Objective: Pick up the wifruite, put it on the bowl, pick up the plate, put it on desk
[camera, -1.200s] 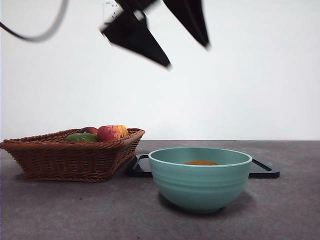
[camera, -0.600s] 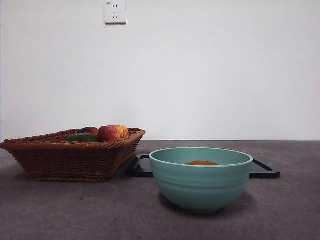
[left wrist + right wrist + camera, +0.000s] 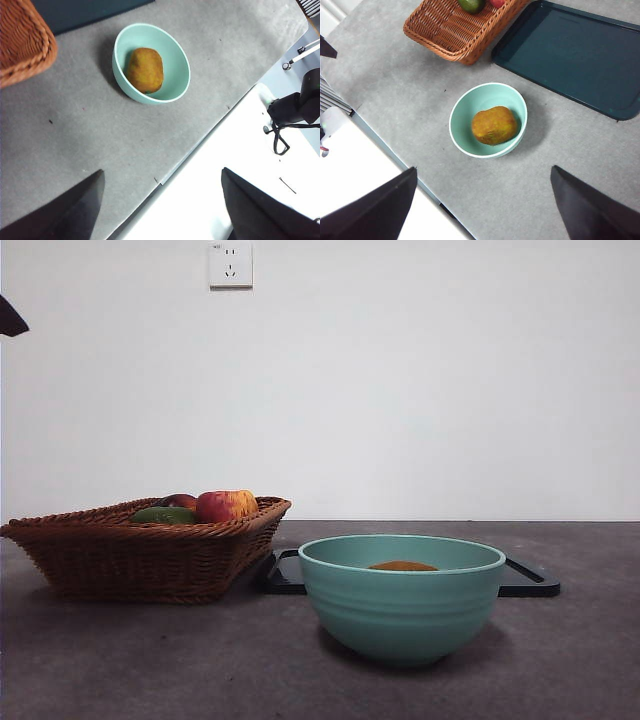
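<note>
- With the wifruite [image 3: 494,125] lying at the bottom of the bowl [image 3: 462,129], the first half of the job looks done: one brownish-orange fruit, one teal bowl, and the fruit sits free with no gripper near it.
- Front view, and only the fruit's top shows over the bowl's rim at lower centre; nothing but a black tip at the upper left edge, which arm's I cannot tell.
- Left gripper [image 3: 161,210] hangs high over the desk [image 3: 75,130], jaws spread wide and empty, the bowl well away toward the upper middle of that frame.
- Right gripper [image 3: 484,210] is likewise up high, jaws wide and holding nothing, the bowl at mid-frame between them.
- Next up, by my reading, is the plate step, yet no plate shows; the nearest match is the one black tray [image 3: 575,55] at the upper right of the right wrist frame, and it lies flat on the desk.
- So that move would call for an arm to come down to the tray's rim, narrow its jaws on the thin edge and lift it level.
- Counting the rest: one wicker basket [image 3: 140,555] at left in the front view, holding one apple [image 3: 225,505], one green fruit [image 3: 163,514] and a dark red one half hidden behind.
</note>
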{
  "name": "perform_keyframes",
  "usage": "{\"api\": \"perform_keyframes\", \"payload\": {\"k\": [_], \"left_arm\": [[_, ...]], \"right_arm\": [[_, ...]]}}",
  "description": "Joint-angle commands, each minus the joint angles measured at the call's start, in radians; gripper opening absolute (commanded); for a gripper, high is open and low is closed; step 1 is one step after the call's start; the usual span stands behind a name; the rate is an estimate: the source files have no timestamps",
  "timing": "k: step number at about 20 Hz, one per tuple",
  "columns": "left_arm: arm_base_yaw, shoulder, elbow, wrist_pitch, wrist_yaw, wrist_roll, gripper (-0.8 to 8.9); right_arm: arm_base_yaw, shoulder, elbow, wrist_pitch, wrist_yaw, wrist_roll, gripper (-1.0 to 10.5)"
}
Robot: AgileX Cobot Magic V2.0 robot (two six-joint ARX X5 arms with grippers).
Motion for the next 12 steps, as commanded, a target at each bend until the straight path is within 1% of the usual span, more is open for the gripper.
{"api": "perform_keyframes", "payload": {"k": [1,5,7,9,12], "left_arm": [[-0.005,0.005,0.009,0.021,0.005,0.016,3.74],[-0.005,0.005,0.009,0.039,0.005,0.016,3.74],[-0.005,0.005,0.009,0.038,0.005,0.016,3.74],[-0.005,0.005,0.010,0.038,0.005,0.016,3.74],[-0.005,0.005,0.010,0.040,0.005,0.016,3.74]], "right_arm": [[0.005,0.019,0.020,0.009,0.001,0.020,4.3],[0.011,0.088,-0.006,0.020,0.002,0.085,4.2],[0.032,0.127,-0.061,0.091,0.006,0.150,3.7],[0.075,0.167,-0.130,0.203,0.061,0.232,3.5],[0.171,0.244,-0.212,0.366,0.163,0.320,3.4]]}}
